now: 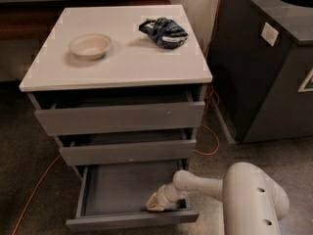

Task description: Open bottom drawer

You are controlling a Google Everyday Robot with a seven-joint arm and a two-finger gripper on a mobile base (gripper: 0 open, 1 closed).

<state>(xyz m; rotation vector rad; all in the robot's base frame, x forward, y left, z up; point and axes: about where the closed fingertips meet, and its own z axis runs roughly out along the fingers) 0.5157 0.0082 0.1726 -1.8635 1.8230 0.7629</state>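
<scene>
Three flat grey drawers sit under the white cabinet top (122,70); the slim bottom drawer (120,192) stands pulled well out, with its shallow tray showing. The pale two-finger gripper (157,203) lies in that tray's front right corner, spread or pressed together I cannot tell. A round cream bowl (90,45) sits near the top's left edge, and a crumpled blue bag (163,32) near its back right corner.

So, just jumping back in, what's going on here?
The robot's arm reaches in from the lower right, its gripper inside the bottom drawer at the front right corner. That drawer stands well open, grey tray showing; the middle drawer and top drawer stick out only slightly. A bowl and a blue bag sit on the cabinet top.
</scene>
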